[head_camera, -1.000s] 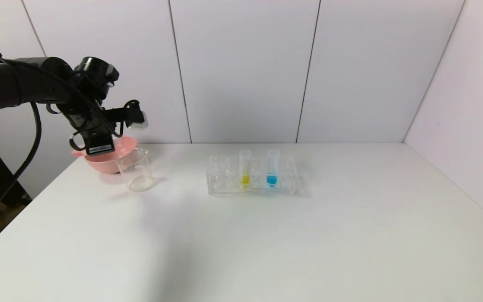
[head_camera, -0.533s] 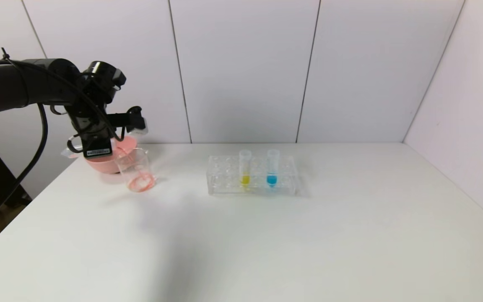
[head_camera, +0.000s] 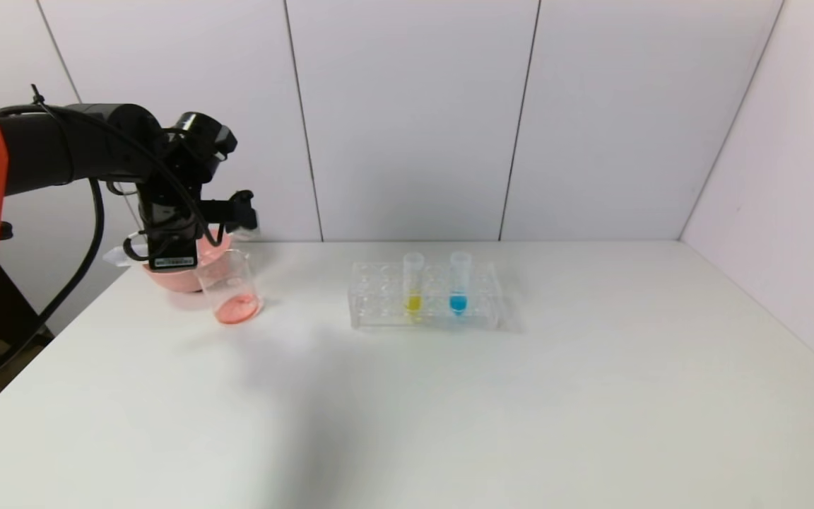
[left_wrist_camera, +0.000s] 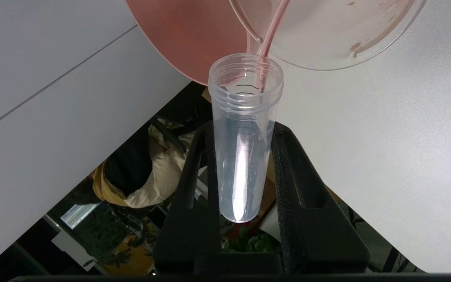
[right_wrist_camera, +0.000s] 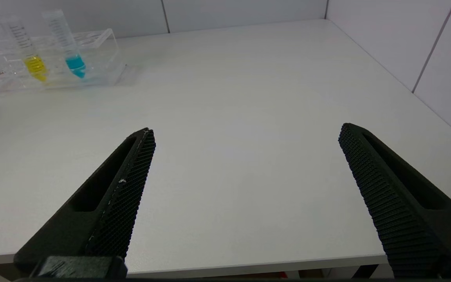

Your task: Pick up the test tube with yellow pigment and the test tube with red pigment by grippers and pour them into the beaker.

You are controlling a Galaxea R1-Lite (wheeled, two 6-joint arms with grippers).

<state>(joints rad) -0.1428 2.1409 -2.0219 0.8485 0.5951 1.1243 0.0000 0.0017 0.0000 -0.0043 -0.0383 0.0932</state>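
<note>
**Pouring red tube into beaker; yellow tube next**

Left gripper [left_wrist_camera: 245, 203] is clamped on the red tube [left_wrist_camera: 245, 133], holding it at mid-body with the mouth tipped down over the beaker [head_camera: 230, 286]. A thin pink stream runs from the tube lip into the beaker; a red pool sits at the beaker bottom. Tube looks almost drained. Pink bowl [head_camera: 177, 272] sits just behind the beaker.

Right gripper [right_wrist_camera: 245, 188] hangs low at the table's near edge, jaws wide apart, holding nothing.

Yellow tube [head_camera: 413, 283] stands upright in the clear rack [head_camera: 379, 307], just beside the blue tube [head_camera: 458, 281].

Handling, judged: tubes are light, rigid, smooth plastic, likely slippery when wet. Grip the yellow one on the bare upper wall above the rack, below the threaded mouth. Lift straight up, or it may drag the rack or knock the blue tube.
</note>
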